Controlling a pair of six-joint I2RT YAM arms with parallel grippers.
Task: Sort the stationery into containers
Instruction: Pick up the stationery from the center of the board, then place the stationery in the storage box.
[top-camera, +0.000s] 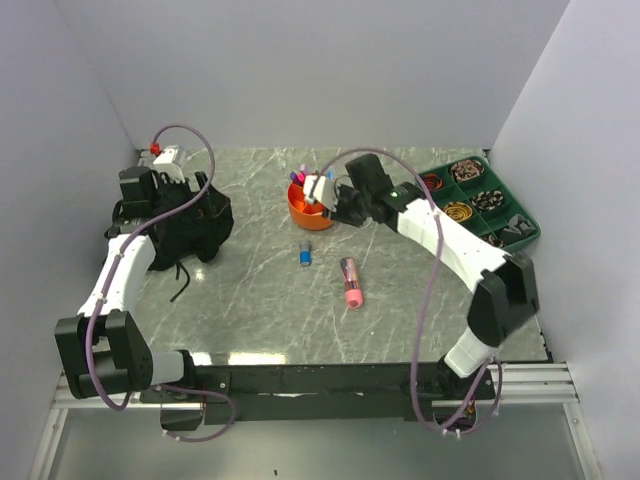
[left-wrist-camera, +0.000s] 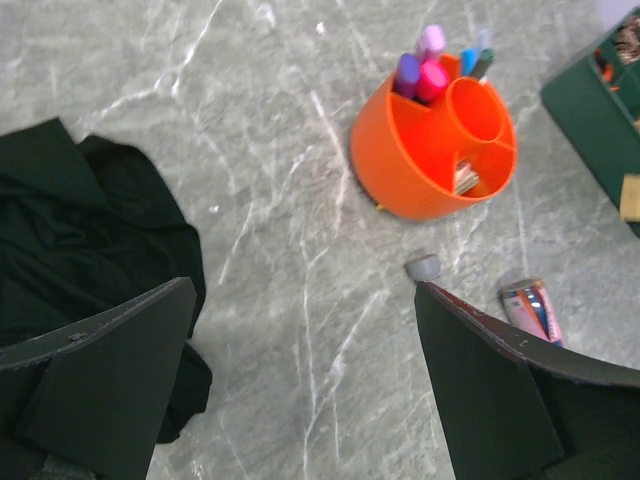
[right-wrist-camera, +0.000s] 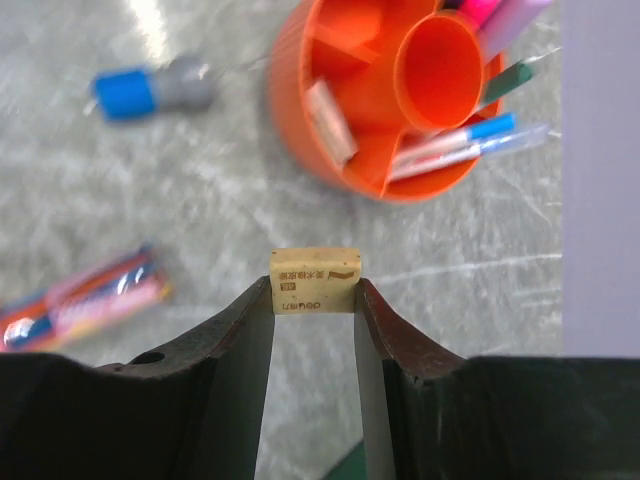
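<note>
1. A small, pale tan block eraser (right-wrist-camera: 314, 268) with dark print on its near face is sitting squarely between the right gripper's (right-wrist-camera: 314, 296) two dark fingers, which are clamping it from both sides.
2. The gripper is holding the eraser above the marble table (top-camera: 250, 300), just beside the right side of the orange holder (top-camera: 306, 220).
3. The round holder is standing at the far middle of the table, with a central cup ringed by divided compartments.
4. Pink and purple markers (left-wrist-camera: 425, 65) and blue and green pens (right-wrist-camera: 470, 135) are standing in its far compartments, and a pale eraser (right-wrist-camera: 328, 122) is leaning in another.
5. A blue-capped piece (top-camera: 304, 254) and a pink tube (top-camera: 351, 282) are lying on the table nearer than the holder.
6. The left gripper (left-wrist-camera: 305, 288) is hanging with its fingers spread wide, gripping nothing, by the black cloth (top-camera: 190, 225) on the left.
7. A dark green tray (top-camera: 520, 235) is sitting at the far right, holding coiled items too small to identify.
</note>
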